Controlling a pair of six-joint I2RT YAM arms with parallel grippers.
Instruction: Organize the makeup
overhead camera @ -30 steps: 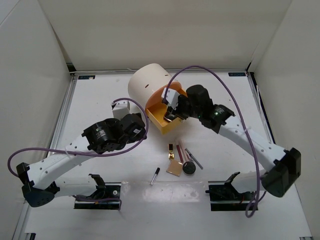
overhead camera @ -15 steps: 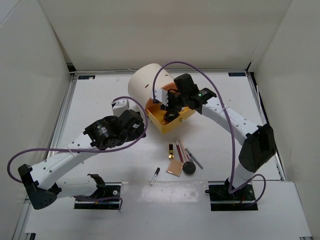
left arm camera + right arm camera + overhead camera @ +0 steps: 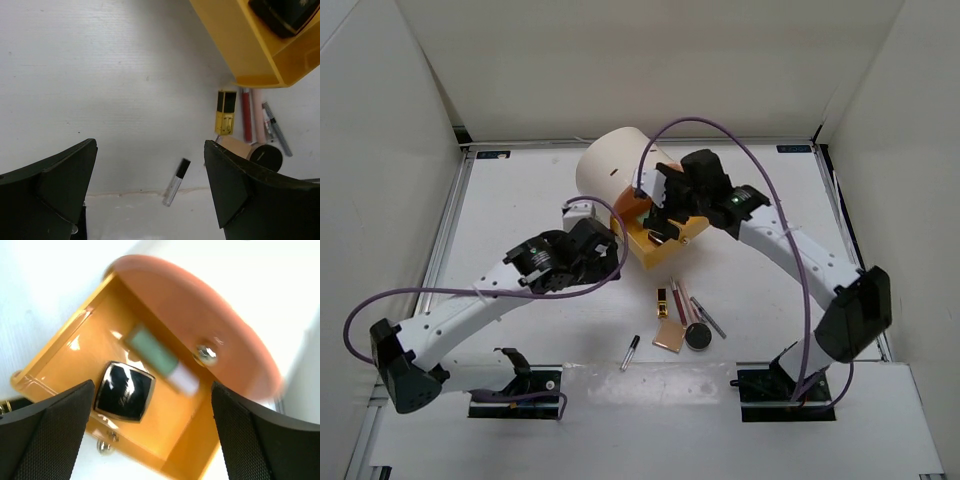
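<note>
Over the yellow drawer (image 3: 165,422), right gripper (image 3: 655,212) now spread wide, empty; mint-green tube (image 3: 150,352) released inside, lying diagonally, pale cap toward the orange drawer (image 3: 210,315); left gripper (image 3: 150,150) wide, empty.

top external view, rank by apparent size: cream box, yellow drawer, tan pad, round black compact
1. cream box
2. yellow drawer, partly hidden by the right arm
3. tan pad and round black compact: look alike, not ranked

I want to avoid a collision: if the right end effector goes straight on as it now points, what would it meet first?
Most likely the black square compact lying in the yellow drawer, beside the mint-green tube; the open right end effector points down into that drawer. Depth is unclear.
</note>
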